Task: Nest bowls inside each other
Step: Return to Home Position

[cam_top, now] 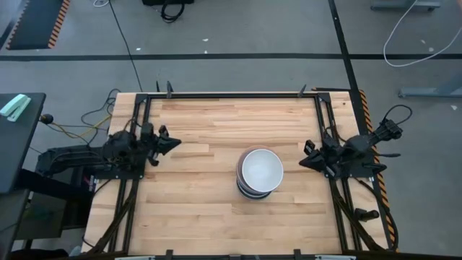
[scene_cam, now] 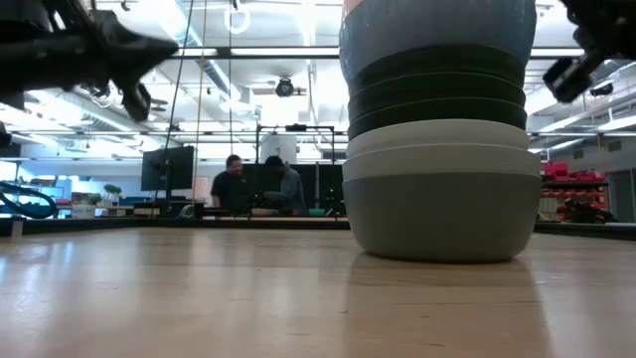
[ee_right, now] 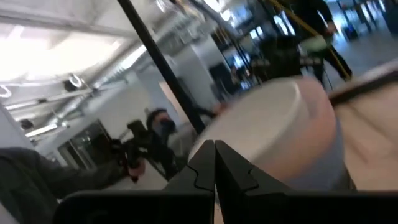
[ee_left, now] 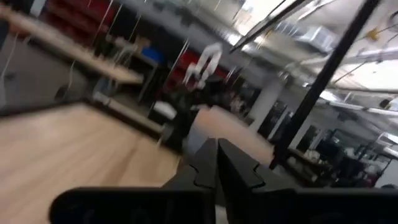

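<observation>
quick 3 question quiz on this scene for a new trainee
1. True or false: every bowl on the table sits in one stack.
2. In the low view, the stack's bottom bowl is: A black, B grey, C blue.
3. Fill in: the left end effector and right end effector are both ___ (open/shut).
Key: 1 true; 2 B; 3 shut.

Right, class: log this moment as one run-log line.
bowls: one nested stack, white on top | left gripper: shut, empty, clear of bowls | right gripper: shut, empty, clear of bowls
</observation>
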You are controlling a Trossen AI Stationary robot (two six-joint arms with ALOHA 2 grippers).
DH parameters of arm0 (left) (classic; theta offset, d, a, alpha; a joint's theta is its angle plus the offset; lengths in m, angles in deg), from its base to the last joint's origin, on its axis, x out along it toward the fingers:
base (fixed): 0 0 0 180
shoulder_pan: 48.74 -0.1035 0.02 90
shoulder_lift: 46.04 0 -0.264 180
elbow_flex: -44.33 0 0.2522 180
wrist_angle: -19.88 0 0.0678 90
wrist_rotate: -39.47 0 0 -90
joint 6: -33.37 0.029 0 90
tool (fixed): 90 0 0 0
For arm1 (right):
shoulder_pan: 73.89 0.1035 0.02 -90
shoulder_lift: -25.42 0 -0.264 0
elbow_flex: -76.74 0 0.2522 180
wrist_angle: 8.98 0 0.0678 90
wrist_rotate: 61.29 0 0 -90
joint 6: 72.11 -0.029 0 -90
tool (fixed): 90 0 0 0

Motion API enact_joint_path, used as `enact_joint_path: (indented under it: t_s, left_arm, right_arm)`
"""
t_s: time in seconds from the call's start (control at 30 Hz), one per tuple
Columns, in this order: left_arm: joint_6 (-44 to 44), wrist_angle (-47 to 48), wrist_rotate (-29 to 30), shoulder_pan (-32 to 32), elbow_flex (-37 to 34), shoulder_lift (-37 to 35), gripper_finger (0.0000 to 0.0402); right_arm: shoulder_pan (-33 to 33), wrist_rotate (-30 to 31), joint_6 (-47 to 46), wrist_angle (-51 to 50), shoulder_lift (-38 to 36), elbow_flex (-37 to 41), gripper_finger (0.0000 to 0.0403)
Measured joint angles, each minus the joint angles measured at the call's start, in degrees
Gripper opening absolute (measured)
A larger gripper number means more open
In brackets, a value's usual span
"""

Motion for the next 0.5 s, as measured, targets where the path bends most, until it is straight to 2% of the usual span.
enact_joint_path:
  t_s: [0.13, 0.33, 0.5]
  left_arm:
    - [-1.6, 6.2, 0.0, -0.3, 0.0, 0.0, 0.0029]
    - [-0.3, 7.5, -1.7, -0.3, 0.0, 0.0, 0.0011]
    - [2.5, 7.9, -4.3, -0.2, 0.0, 0.0, 0.0007]
  right_arm:
    - [0.0, 0.4, -2.6, -4.8, 0.0, 0.0, 0.0009]
    - [0.0, 0.7, -2.1, -6.4, 0.0, 0.0, 0.0009]
    - [0.0, -5.3, 0.2, -8.4, 0.0, 0.0, 0.0005]
